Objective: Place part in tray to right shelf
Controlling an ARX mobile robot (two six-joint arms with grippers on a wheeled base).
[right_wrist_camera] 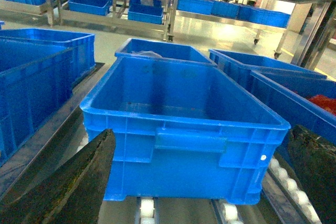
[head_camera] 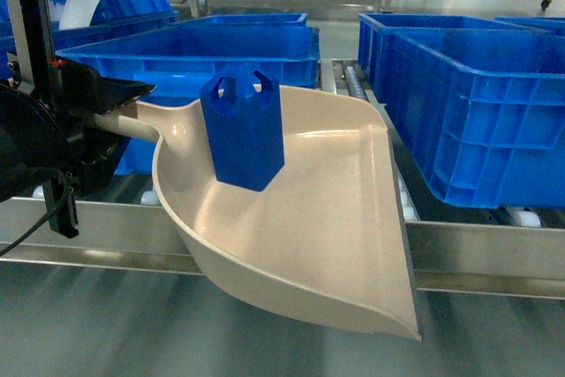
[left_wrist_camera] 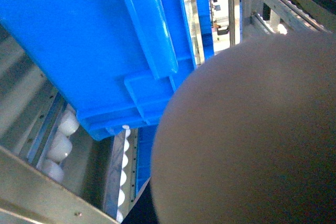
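A factory hall with pale glossy floor and rows of blue crates on metal racks fills the far background. Nearer, the stainless-steel right shelf (head_camera: 494,245) with its flat front rail and small white rollers (head_camera: 527,216) crosses the head view, carrying big blue rectangular plastic crates (head_camera: 481,112) on the right and behind. The large beige glossy scoop-shaped tray (head_camera: 327,218) sits over the front rail, its flat lip pointing near and right, its stub handle running left into the black left gripper (head_camera: 106,121), which clasps that handle; the fingers themselves are mostly hidden by the gripper body. The small bright-blue faceted part (head_camera: 241,125) stands upright inside the tray, toward its handle end. The left wrist view is largely blocked by the tray's blurred beige underside (left_wrist_camera: 252,140), with a crate wall and rollers beside it. In the right wrist view, the right gripper (right_wrist_camera: 205,182) has its two dark fingers (right_wrist_camera: 79,182) spread wide, cut off by the frame, before a crate (right_wrist_camera: 178,124).
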